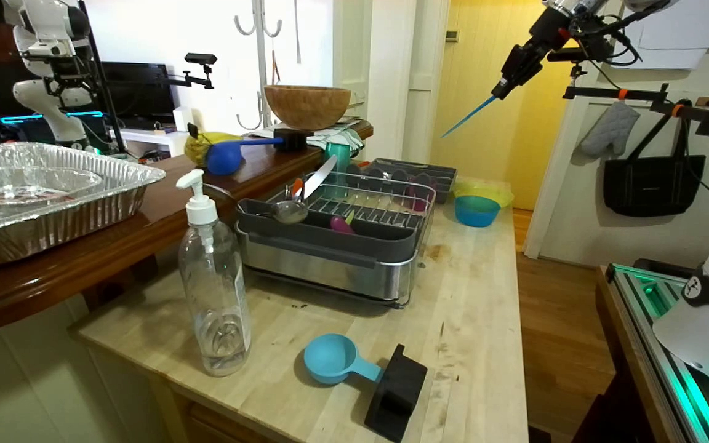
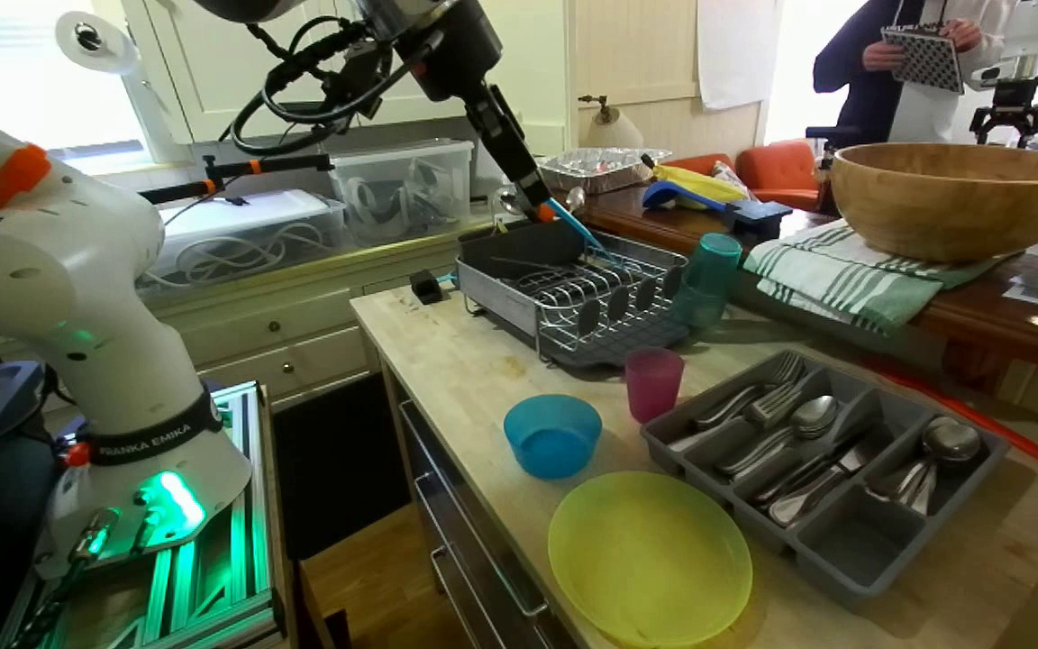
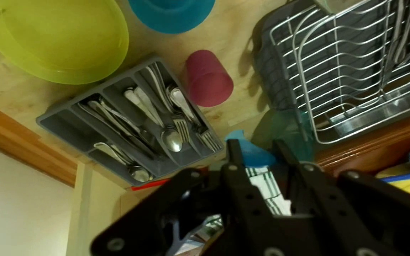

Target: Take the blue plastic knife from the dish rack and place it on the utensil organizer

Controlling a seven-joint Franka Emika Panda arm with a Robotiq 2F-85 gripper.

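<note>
Long, thin, light-blue plastic knife (image 1: 469, 116) slants down mid-air, pinched between the fingers of the black gripper (image 1: 497, 94). Wrist view, left to right: we see grey plastic utensil organizer (image 3: 68, 123), pink plastic cup (image 3: 209, 79), silvery-grey wire dish rack (image 3: 358, 67).

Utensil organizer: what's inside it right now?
The utensil organizer holds forks, two separate groups of spoons, and what look like knives. Pieces overlap, so whatever lies beneath the upper ones is covered.

blue plastic knife (image 1: 476, 111) partly hidden in jaws, dish rack (image 3: 354, 67) cut off at wrist view's right edge
</note>
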